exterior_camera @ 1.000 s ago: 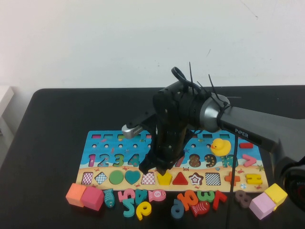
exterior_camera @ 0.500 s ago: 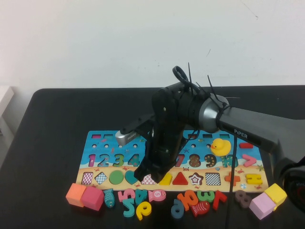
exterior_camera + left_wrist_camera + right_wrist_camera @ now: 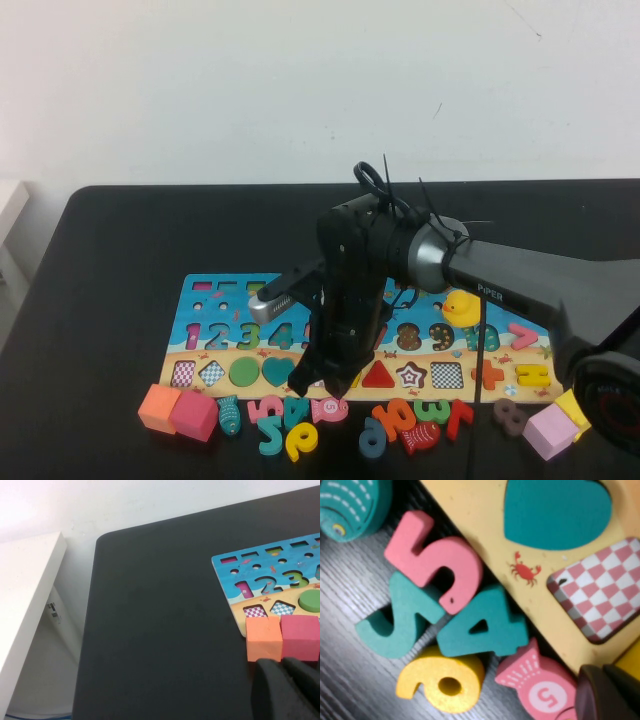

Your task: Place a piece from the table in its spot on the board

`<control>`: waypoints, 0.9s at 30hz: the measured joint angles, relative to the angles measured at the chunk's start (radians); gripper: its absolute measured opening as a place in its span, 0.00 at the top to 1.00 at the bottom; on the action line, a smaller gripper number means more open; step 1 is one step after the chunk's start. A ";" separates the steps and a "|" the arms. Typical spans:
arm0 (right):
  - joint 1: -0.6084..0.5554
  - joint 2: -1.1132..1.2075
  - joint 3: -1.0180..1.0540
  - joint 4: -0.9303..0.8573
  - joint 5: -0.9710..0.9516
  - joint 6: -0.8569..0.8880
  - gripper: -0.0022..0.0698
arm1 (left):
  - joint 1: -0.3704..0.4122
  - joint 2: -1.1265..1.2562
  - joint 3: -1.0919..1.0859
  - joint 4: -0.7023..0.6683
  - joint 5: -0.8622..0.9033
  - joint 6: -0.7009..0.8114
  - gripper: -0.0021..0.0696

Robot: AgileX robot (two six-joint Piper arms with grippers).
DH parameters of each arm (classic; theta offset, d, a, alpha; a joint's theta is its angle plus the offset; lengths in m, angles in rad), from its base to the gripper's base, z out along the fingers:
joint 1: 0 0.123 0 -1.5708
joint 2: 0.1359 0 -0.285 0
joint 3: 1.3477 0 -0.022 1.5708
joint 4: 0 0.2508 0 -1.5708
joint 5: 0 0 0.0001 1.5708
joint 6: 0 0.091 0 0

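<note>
The board (image 3: pixel 215 305) lies flat in the middle of the black table, blue above and sandy below. My right gripper (image 3: pixel 325 385) hangs low over its front edge, at the shape slots between the teal heart (image 3: pixel 278 370) and the red triangle (image 3: pixel 378 376). In the right wrist view the right gripper (image 3: pixel 607 695) is shut, its dark fingers pressed together with nothing between them. A corner of the yellow piece (image 3: pixel 631 662) shows beside them on the board; the high view hides it under the gripper. My left gripper (image 3: pixel 287 680) is held shut well above the table's height, out of the high view.
Loose numbers (image 3: pixel 285 420) and a pink fish (image 3: pixel 540 687) lie in front of the board. Orange (image 3: pixel 158 405) and pink (image 3: pixel 194 416) cubes stand front left, lilac (image 3: pixel 550 432) and yellow cubes front right. A rubber duck (image 3: pixel 461 307) sits on the board. A white shelf (image 3: pixel 25 595) borders the table's left.
My right gripper has shut and swung down towards the board's front edge, now covering the yellow piece that showed in its slot a second ago.
</note>
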 joint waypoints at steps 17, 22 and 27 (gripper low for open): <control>0.004 -0.029 -0.012 -0.019 0.006 -0.020 0.94 | 0.000 0.000 0.000 0.000 0.000 0.000 0.97; 0.012 -0.179 -0.012 -0.019 -0.007 -0.048 0.94 | 0.000 0.000 0.000 0.000 0.000 -0.004 0.97; 0.031 -0.389 0.060 -0.019 -0.068 -0.093 0.94 | 0.000 0.000 0.000 0.000 0.000 -0.004 0.97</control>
